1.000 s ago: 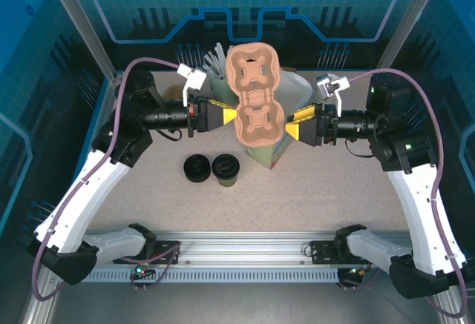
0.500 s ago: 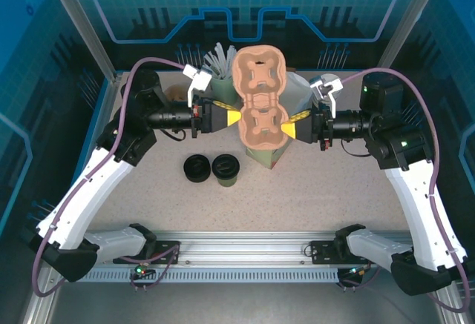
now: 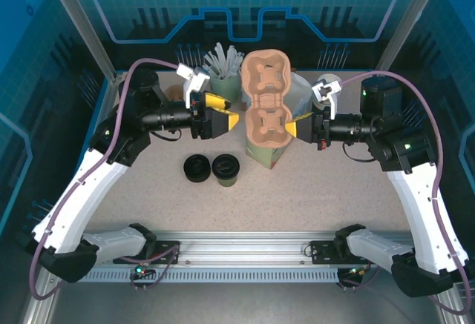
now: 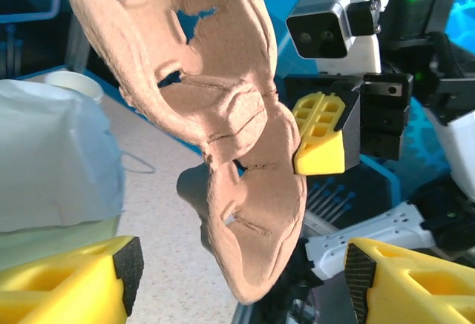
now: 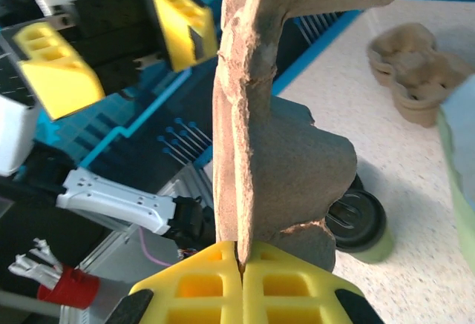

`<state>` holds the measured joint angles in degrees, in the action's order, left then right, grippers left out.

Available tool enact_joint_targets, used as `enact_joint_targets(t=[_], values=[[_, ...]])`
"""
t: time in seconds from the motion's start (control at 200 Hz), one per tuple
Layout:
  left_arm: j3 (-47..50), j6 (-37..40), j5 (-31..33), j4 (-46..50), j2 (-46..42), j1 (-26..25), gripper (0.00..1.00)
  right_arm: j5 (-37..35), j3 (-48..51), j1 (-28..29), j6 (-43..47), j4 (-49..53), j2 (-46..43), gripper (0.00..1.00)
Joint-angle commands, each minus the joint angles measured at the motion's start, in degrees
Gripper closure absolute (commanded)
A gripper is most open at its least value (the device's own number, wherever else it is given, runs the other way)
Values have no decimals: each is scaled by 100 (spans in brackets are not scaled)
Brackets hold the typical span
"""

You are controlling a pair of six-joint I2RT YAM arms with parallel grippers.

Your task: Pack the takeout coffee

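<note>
The left fingers [image 4: 74, 279] had just sprung wide and let go of the cardboard cup carrier [image 3: 267, 105], whose edge they had been pinching half a second before. The right fingers [image 5: 200, 287] were clamped tight on its opposite rim, so we judged it hung from the right arm alone, up on edge above the bag [image 3: 269, 155] and shifted a little rightward. That, we thought, freed the left arm to take a new grip on the carrier. We counted one carrier in the air, one bag, one pot of stirrers [image 3: 223, 68], one stack of spare carriers [image 5: 412, 72], and two lidded cups on the counter [image 3: 312, 190], the left cup [image 3: 198, 167] just beside the right cup [image 3: 225, 167].
</note>
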<state>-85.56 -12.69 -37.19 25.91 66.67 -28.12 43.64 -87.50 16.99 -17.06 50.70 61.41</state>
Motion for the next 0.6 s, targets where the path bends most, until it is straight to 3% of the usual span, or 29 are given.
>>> enact_joint_targets(t=[0.0,0.2,0.395,0.59], values=[[-261,748,805,280,-187,-115,24,-538,-162,66,-150,593,-49,100],[-607,1935,1481,640,114,-753,23,-908,-162,140,-461,1157,1,100],[-919,3030,1892,1173,629,-1392,23,-1075,-140,636,-619,1476,158,100],[-1090,3854,2076,1655,1063,-1630,22,-1337,68,1135,-641,1358,218,100]])
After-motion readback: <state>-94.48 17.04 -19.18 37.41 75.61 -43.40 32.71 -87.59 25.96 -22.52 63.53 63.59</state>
